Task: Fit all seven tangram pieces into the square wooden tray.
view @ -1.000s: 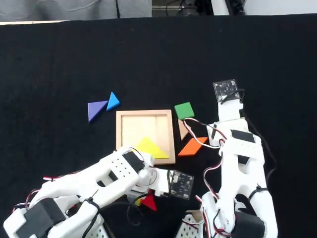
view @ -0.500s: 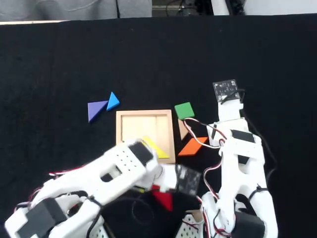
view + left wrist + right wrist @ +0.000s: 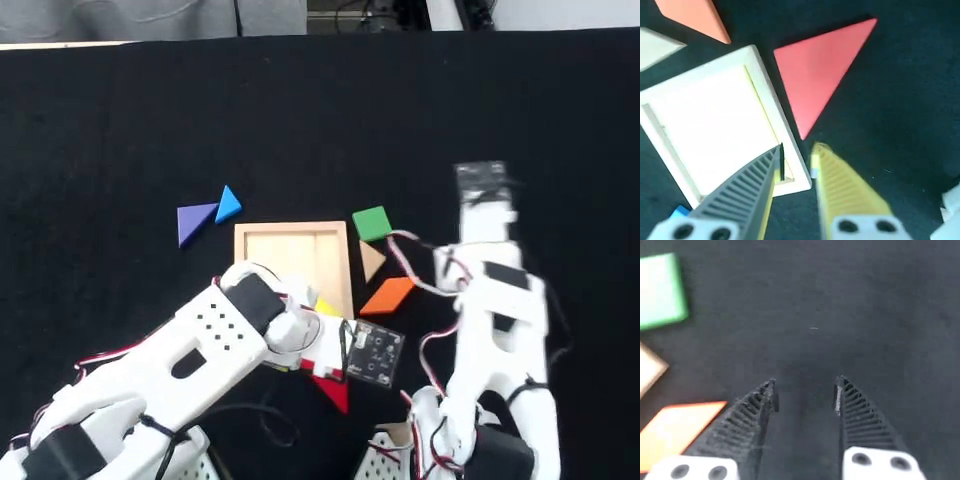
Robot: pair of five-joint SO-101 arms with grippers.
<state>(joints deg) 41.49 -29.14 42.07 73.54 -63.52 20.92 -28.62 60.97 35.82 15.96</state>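
Observation:
The square wooden tray [image 3: 245, 262] lies mid-table with a yellow triangle [image 3: 326, 305] in it, mostly hidden under my left arm [image 3: 230, 335]. My left gripper [image 3: 797, 152] hovers over a tray corner [image 3: 790, 172], fingers slightly open and holding nothing. A red triangle [image 3: 817, 75] lies free on the cloth beside the tray; in the high view the red triangle [image 3: 335, 392] sits in front of the tray. My right gripper [image 3: 805, 387] is open over bare cloth, with the green square [image 3: 660, 290], tan triangle [image 3: 647, 370] and orange parallelogram [image 3: 675, 432] off to one side.
A purple triangle [image 3: 193, 221] and a blue triangle [image 3: 229, 204] lie left of the tray. The green square [image 3: 372, 222], tan triangle [image 3: 372, 260] and orange parallelogram [image 3: 388, 295] sit between the tray and my right arm [image 3: 490, 300]. Black cloth covers the table.
My left arm has swung up toward the tray's near edge. The red triangle shifted right and now lies free. My right arm moved slightly to the right.

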